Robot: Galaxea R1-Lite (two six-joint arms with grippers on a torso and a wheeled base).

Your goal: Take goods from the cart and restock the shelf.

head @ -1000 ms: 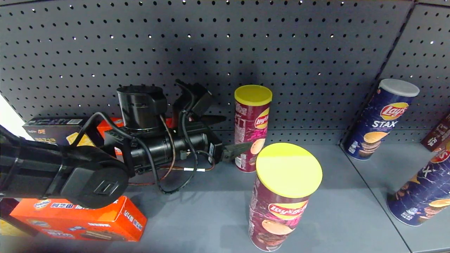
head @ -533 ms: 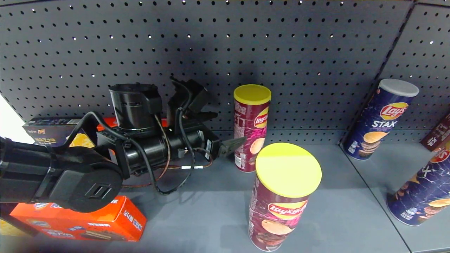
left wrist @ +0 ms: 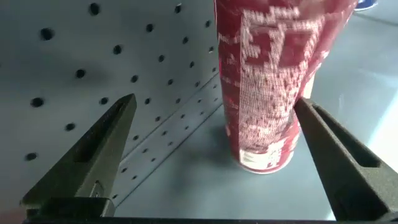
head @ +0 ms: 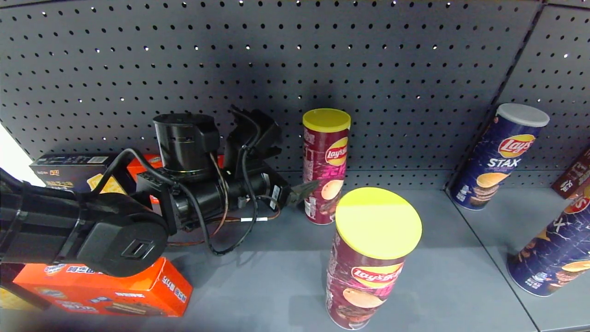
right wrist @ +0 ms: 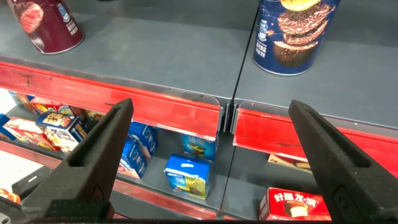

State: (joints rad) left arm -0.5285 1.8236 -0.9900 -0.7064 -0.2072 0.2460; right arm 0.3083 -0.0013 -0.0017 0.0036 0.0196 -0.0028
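Biggest thing in front of me is the dark grey perforated metal back panel [head: 368, 69], with the grey metal shelf [head: 276, 276] under it. On my left side of the shelf a flat orange cardboard box [head: 138, 290] lies near the front edge, and a flat black cardboard box [head: 64, 168] sits behind it against the panel. Over on the right a tall blue cardboard chip can with a grey lid [head: 500, 157] stands upright near the panel. The one I care about is the tall maroon cardboard chip can with a yellow plastic lid [head: 325, 166]: it's upright at the back, near the panel, with a second maroon can with a yellow lid [head: 368, 267] standing closer to the front. My left gripper [left wrist: 216, 104] is spread wide with that back can between its tips, not clamped on it; can't tell if one tip touches. My right gripper [right wrist: 211, 107] is spread wide too, holding nothing, above the shelf's red front strip [right wrist: 155, 109].
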